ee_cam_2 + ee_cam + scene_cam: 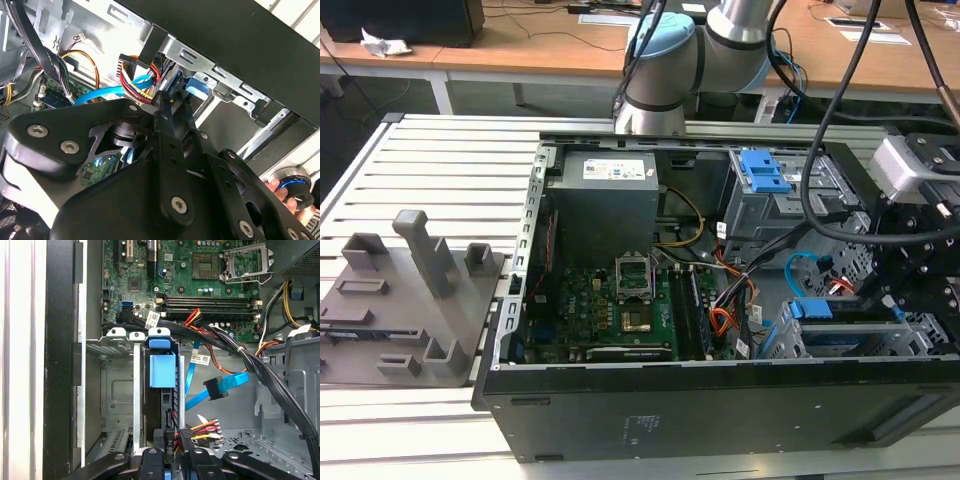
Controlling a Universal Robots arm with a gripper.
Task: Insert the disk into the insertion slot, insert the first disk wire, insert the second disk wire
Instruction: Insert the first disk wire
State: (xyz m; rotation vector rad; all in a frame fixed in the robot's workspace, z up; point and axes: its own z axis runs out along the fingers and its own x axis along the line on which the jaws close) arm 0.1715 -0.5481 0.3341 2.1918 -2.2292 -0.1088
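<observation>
even bright overhead light, soft shadows, slight blur throughout

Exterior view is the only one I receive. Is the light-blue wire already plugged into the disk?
Observer: No. In the first wrist view the second disk wire ends in a dark plug that is free, apart from the disk.
Operator: Is the disk inside its slot?
Observer: Yes, on edge, inside the insertion slot.
Operator: And the hand?
Observer: The hand is at the disk's end, beside a black plug with red and yellow wires.

arm (665, 70): grey, blue-capped joints, bent over | gripper (172, 456): black, lowered, aimed downward
</observation>
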